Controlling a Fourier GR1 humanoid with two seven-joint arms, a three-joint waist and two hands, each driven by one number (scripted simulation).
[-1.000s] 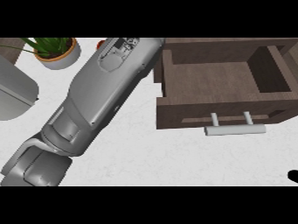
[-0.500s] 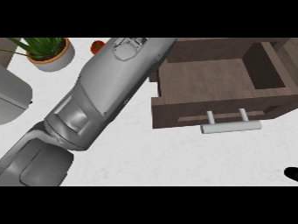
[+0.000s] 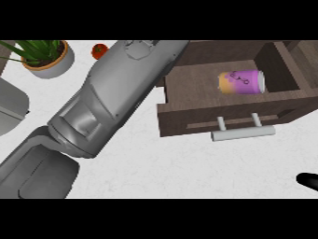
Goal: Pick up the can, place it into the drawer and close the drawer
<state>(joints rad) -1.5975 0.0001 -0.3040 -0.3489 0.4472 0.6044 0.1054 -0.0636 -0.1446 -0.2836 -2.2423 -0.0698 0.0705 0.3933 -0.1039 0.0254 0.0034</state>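
Can [image 3: 242, 82]: you have it lying on its side inside the open drawer, purple and orange, toward the drawer's right half, with no hand touching it.

Drawer [image 3: 189, 109]: it stands pulled out of the dark wood cabinet, its front panel facing you, and the pale bar handle [image 3: 243, 134] sticks out on 2 posts.

Left arm [image 3: 113, 100]: your grey forearm runs from the lower left up to the top of the view, crossing the drawer's left edge; the left hand itself is cut off at the top, so you cannot tell how its fingers stand.

Right hand [image 3: 317, 182]: only a black tip shows at the lower right corner, low over the counter [image 3: 182, 172]; it looks like part of a finger, and you cannot tell whether it is released or clenched.

Potted plant [image 3: 45, 58]: at the upper left, beside your forearm.

Red thing [image 3: 100, 50]: small, just right of the plant, partly behind the arm.

Grey appliance [image 3: 2, 112]: rounded, at the left edge.
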